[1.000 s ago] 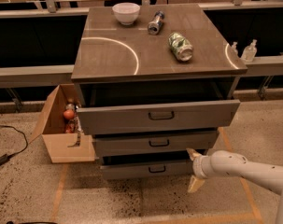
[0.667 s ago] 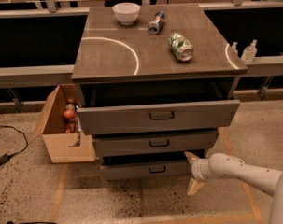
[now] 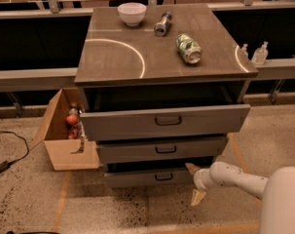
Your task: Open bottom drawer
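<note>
The cabinet [image 3: 113,57] has three grey drawers, each pulled out a little. The bottom drawer [image 3: 137,179] is the slimmest, with a small dark bar handle [image 3: 164,177] at its centre. My gripper [image 3: 194,182] hangs low at the right end of that drawer's front, reaching in from the right on a white arm [image 3: 239,179]. It is open. One tan fingertip [image 3: 191,167] sits by the drawer's upper right corner and the other points down towards the floor. Nothing is held between them.
A white bowl [image 3: 132,12], a lying blue-and-silver can and a lying green can [image 3: 188,48] rest on the cabinet top. An open cardboard box [image 3: 69,152] with items stands at the cabinet's left. Two small bottles [image 3: 260,53] stand on the right ledge. A cable [image 3: 10,152] crosses the floor at left.
My gripper has crept slightly left, closer to the right end of the bottom drawer. The drawers have not moved.
</note>
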